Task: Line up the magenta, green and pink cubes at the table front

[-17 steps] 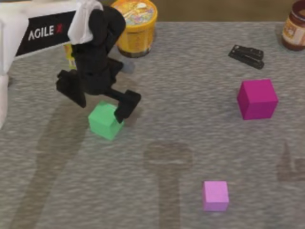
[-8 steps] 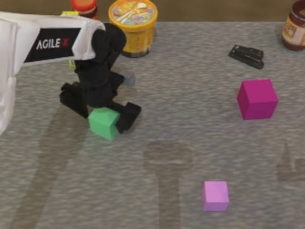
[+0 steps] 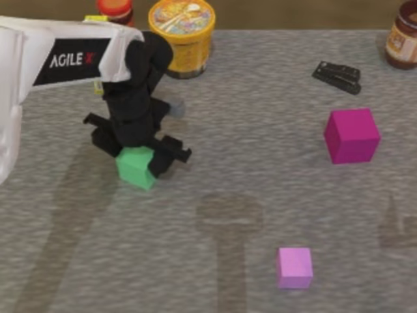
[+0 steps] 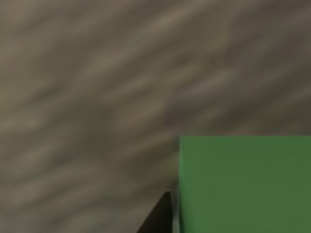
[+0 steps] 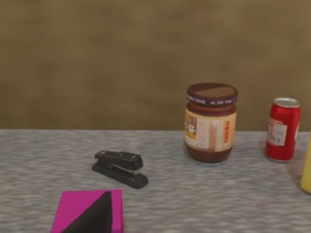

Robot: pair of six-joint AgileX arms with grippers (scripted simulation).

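Note:
The bright green cube (image 3: pixel 135 168) sits left of centre on the grey table (image 3: pixel 215 130), and my left gripper (image 3: pixel 138 156) comes down over it, shut on its sides. The left wrist view shows a dark fingertip (image 4: pixel 160 218) right beside the green cube (image 4: pixel 243 184). The large magenta cube (image 3: pixel 352 135) rests at the right. The small pink cube (image 3: pixel 295 267) lies near the front edge. My right arm is outside the top view; only one dark fingertip (image 5: pixel 97 216) of its open gripper shows, in front of the magenta cube (image 5: pixel 80 206).
A yellow tub (image 3: pixel 182 29) and a red-lidded jar (image 3: pixel 115 8) stand at the back left. A black stapler (image 3: pixel 337 76) and a brown jar (image 3: pixel 402 42) are at the back right. A red can (image 5: pixel 283 128) stands beside the brown jar (image 5: pixel 210 124).
My left gripper came down around the green cube and its fingers drew in against it. The cube shifted slightly left. The other cubes stayed put.

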